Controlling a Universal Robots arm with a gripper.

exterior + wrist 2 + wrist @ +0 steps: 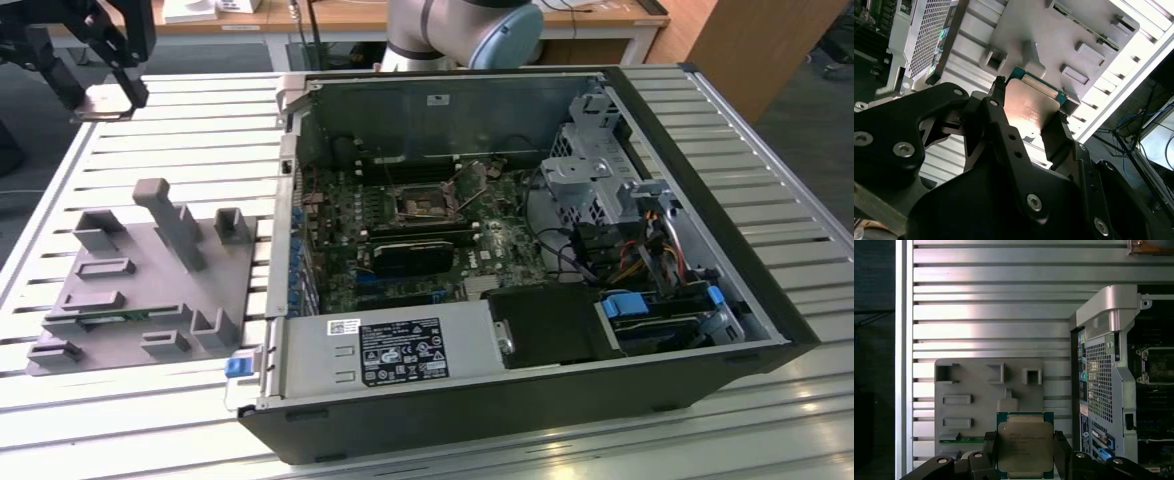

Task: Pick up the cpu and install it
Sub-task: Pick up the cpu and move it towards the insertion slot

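Pick-up is done. The gripper (1025, 452) is clamped on the cpu (1025, 442), with one black finger (988, 444) on each of two opposite edges. The silver lid faces the first wrist camera, with a green rim around it. The second wrist view shows the same hold: the chip is pinched flat between the fingertips, with no skew that I can make out.

The chip is off its rest. In the exterior view the jaws hang over the slatted aluminium table (160, 150) with the chip at their tips. The grey holder plate (989, 390) lies beneath the jaws, and a green memory stick (961, 440) lies in one of its slots well below the fingertips.

Install is still to do. The motherboard socket (424, 203) sits inside the open computer case (721, 200), well apart from the jaws, and looks unfilled. I judge the task about half done.
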